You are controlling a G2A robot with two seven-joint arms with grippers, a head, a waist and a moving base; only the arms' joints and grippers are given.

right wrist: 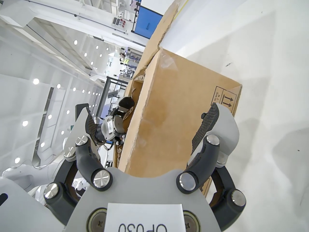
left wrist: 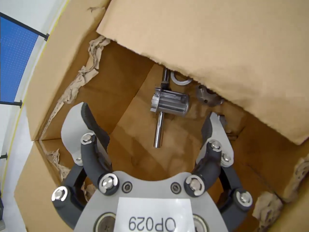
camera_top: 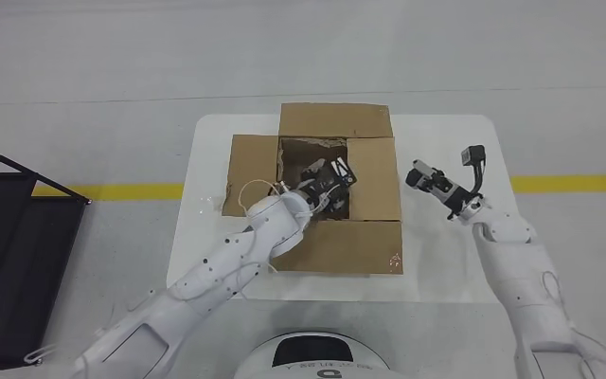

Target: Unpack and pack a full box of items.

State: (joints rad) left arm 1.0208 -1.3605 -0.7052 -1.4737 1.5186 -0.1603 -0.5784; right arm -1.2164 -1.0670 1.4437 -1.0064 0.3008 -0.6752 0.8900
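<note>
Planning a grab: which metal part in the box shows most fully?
The shaft with the ribbed cylinder; the pale ring and dark toothed piece sit partly under the cardboard flap.

The top view looks down on the tabletop (camera_top: 431, 270) and box (camera_top: 374, 175). The left wrist camera peers closely inside that box; the right faces its outer wall.

Left hand (left wrist: 148, 112), right hand (right wrist: 149, 109) labels (left wrist: 149, 216), box (right wrist: 183, 112) arrows (right wrist: 228, 98)

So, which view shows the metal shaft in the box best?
Left wrist view: it looks into the box at the metal shaft. In the top view the left arm hangs over it; the right wrist view faces the box's outer wall.
</note>
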